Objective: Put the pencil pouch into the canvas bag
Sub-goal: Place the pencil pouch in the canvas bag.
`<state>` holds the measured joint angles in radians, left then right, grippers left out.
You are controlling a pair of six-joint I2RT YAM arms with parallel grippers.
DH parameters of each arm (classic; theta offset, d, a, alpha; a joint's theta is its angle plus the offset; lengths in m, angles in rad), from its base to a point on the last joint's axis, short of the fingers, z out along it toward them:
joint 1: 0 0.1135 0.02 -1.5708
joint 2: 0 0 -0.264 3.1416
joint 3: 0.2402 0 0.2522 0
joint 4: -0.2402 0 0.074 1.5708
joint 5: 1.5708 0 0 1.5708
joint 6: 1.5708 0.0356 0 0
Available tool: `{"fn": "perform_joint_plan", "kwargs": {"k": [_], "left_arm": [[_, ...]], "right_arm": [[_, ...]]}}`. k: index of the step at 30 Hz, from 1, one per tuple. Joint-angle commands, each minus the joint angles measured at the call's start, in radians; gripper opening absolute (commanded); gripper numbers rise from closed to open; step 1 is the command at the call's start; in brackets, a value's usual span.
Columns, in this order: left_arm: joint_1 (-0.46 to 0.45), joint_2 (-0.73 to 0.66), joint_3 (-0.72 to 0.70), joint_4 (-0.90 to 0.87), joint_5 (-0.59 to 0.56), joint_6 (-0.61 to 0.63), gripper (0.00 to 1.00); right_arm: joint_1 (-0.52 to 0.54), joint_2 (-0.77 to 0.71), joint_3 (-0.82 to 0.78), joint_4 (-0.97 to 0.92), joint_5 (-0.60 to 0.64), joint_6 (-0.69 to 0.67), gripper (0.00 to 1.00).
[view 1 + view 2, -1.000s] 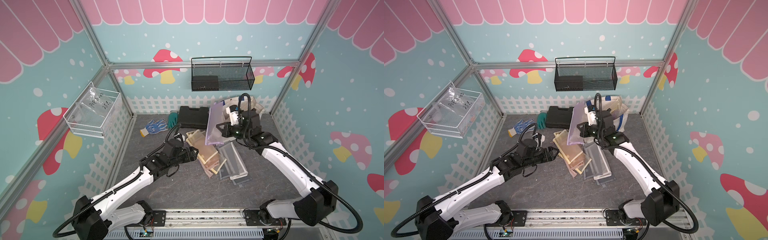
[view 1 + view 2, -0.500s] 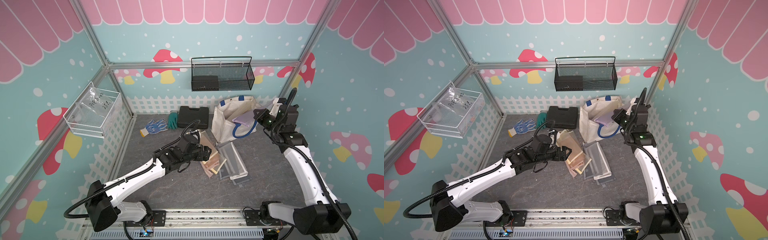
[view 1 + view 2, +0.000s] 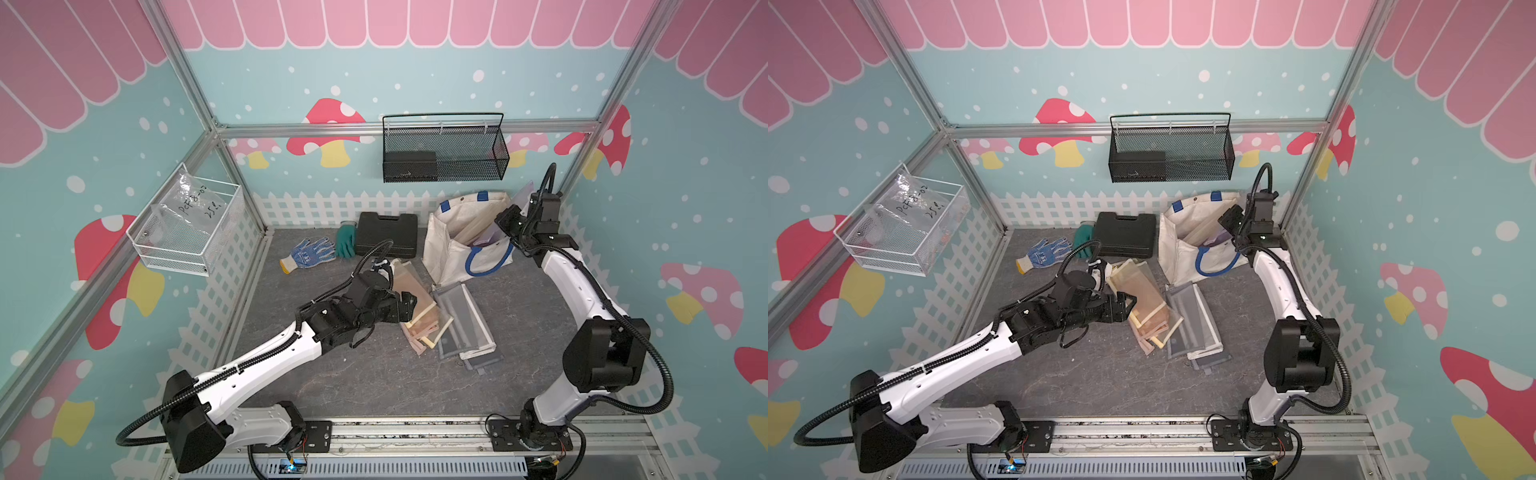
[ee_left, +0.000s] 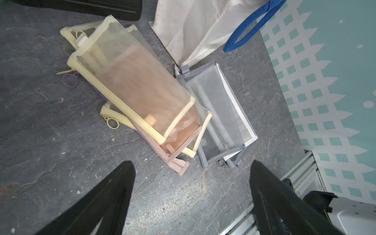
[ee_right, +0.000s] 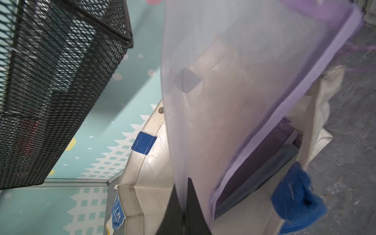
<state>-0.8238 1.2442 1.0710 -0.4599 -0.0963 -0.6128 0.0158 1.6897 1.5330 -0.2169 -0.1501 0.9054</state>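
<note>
Lilac mesh pencil pouch (image 5: pixel 223 81) held up at open mouth of canvas bag (image 3: pixel 449 245), not yet inside; right gripper (image 5: pixel 182 189) clamped on one edge. Step: insertion. Next, likely: lower pouch past rim, then release. Left gripper (image 4: pixel 191 162) spread wide, empty, above pouch pile (image 4: pixel 132 87)

text: handwritten "PCT8-02"; "25", rest unclear | on: clear plastic bag (image 3: pixel 187 208) in white wire basket (image 3: pixel 174 251)

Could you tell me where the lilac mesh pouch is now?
Right wrist view: the lilac mesh pouch is pinched in the right gripper at the mouth of the canvas bag, far right corner.
</note>
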Motion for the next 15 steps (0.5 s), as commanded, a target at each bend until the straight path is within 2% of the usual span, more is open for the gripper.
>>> {"fn": "perform_joint_plan", "kwargs": {"k": [1, 10, 15], "left_arm": [[0.012, -0.019, -0.023, -0.025, -0.035, 0.009, 0.89], [0.035, -0.012, -0.046, 0.004, -0.029, 0.003, 0.89], [0.039, -0.032, -0.078, 0.024, -0.034, -0.008, 0.89]], "right_arm": [[0.017, 0.014, 0.020, -0.013, 0.016, -0.008, 0.00], [0.145, 0.019, 0.010, 0.001, 0.051, 0.038, 0.00], [0.158, 0.039, -0.002, -0.007, 0.060, 0.053, 0.00]]}}
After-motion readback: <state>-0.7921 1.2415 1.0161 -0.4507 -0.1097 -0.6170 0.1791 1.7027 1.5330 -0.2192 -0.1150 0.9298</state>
